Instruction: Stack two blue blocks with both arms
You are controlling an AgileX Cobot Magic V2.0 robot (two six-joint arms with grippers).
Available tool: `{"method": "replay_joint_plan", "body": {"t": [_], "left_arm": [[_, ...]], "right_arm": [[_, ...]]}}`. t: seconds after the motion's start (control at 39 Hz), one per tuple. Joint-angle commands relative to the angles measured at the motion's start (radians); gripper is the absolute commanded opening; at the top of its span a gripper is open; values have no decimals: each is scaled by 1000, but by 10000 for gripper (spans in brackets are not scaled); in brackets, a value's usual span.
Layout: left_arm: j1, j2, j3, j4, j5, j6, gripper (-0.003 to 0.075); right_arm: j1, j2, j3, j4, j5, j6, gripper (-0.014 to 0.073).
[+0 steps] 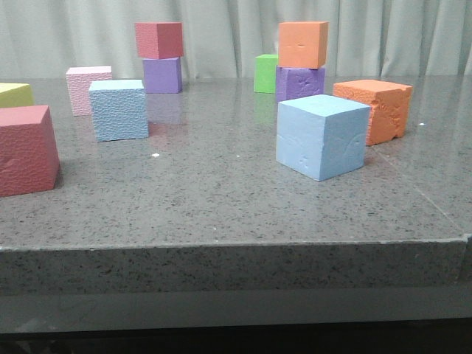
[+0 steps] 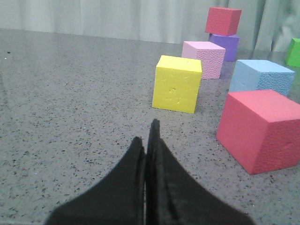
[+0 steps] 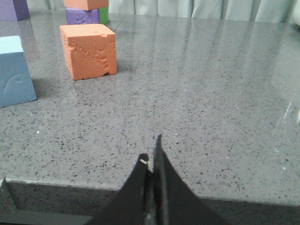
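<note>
Both my end effectors (image 2: 149, 140) (image 3: 154, 157) are pressed together, empty; blue blocks (image 1: 322, 136) (image 1: 118, 109) ahead look light, squashy foam: pinch opposite flat sides

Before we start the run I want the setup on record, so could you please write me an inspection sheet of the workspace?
Surface: grey speckled stone table, glossy, with a few small white specks.
Job's things: pebbled blue block on the left, smooth blue block on the right; apart, both on the table, not stacked.
Clutter: red block and yellow block on the left; pink block; red-on-purple stack; green block; orange-on-purple stack; chipped orange block.
Grippers: left claw shut, empty; right claw shut, empty, near the table's front edge.
Cables: nothing seen.
Surroundings: pale curtain behind the table.
</note>
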Motion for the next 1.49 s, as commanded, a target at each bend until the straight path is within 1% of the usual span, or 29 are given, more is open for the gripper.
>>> {"method": "replay_joint_plan", "body": {"t": [0.0,1.08,1.16,1.23,1.36,1.46], "left_arm": [[1,-18,3,-7,-82,0,-20],[1,-18,3,-7,-90,0,-20],[1,-18,3,-7,-114,0,-20],[1,-18,3,-7,-170,0,-20],[1,-18,3,-7,-329,0,-20],[1,-18,3,-7,-412,0,-20]], "right_arm": [[-7,-17,-7,-9,-77,-1,-39],[-7,-17,-7,-9,-77,-1,-39],[-7,-17,-7,-9,-81,-1,-39],[-7,-17,-7,-9,-95,-1,-39],[-7,-17,-7,-9,-113,-1,-39],[-7,-17,-7,-9,-155,-1,-39]]}}
